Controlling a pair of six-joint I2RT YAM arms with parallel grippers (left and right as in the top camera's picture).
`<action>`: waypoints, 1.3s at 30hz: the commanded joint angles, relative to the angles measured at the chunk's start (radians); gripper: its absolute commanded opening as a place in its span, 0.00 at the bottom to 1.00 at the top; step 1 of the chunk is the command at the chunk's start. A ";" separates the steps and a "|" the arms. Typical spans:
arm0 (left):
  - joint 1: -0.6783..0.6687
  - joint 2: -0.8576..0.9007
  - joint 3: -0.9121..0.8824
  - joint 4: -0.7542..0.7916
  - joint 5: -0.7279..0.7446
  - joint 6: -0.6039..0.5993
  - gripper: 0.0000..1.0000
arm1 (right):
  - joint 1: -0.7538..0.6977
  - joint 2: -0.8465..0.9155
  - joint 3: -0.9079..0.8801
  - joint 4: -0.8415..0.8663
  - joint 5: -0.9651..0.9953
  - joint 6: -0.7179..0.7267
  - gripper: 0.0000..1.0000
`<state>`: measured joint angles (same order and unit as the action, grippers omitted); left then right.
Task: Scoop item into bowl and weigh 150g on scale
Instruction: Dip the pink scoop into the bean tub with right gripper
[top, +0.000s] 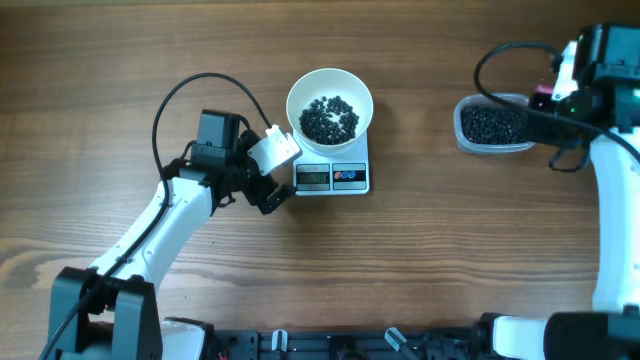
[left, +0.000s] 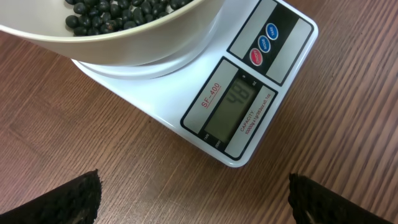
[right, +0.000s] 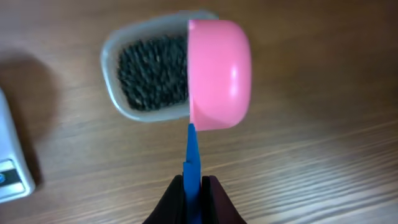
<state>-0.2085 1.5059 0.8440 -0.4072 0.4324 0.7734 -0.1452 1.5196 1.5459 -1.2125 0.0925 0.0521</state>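
The white bowl (top: 330, 105) stands on the small white scale (top: 333, 177) and holds a low heap of black beads (top: 329, 119). In the left wrist view the scale's display (left: 231, 109) shows dark digits below the bowl (left: 118, 46). My left gripper (left: 194, 199) is open just left of the scale, low over the wood, with nothing between its fingers. My right gripper (right: 193, 186) is shut on the blue handle of a pink scoop (right: 219, 74). The scoop's rounded back faces the camera over the right end of the bead tub (right: 149, 71).
The clear tub (top: 492, 125) full of black beads sits at the right of the table, well apart from the scale. Bare wood lies between them. The right arm (top: 605, 150) runs down the right edge, and a cable (top: 200, 85) loops above the left arm.
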 joint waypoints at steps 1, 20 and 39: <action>0.006 0.008 -0.008 0.000 0.012 0.008 1.00 | -0.010 0.057 -0.090 0.090 -0.129 -0.047 0.04; 0.006 0.008 -0.008 0.000 0.012 0.008 1.00 | 0.016 0.302 -0.131 0.142 -0.403 -0.154 0.04; 0.006 0.008 -0.008 0.000 0.012 0.008 1.00 | -0.362 0.302 -0.123 0.048 -0.778 -0.292 0.04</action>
<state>-0.2085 1.5063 0.8440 -0.4072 0.4324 0.7734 -0.4606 1.8030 1.4208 -1.1419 -0.5762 -0.1688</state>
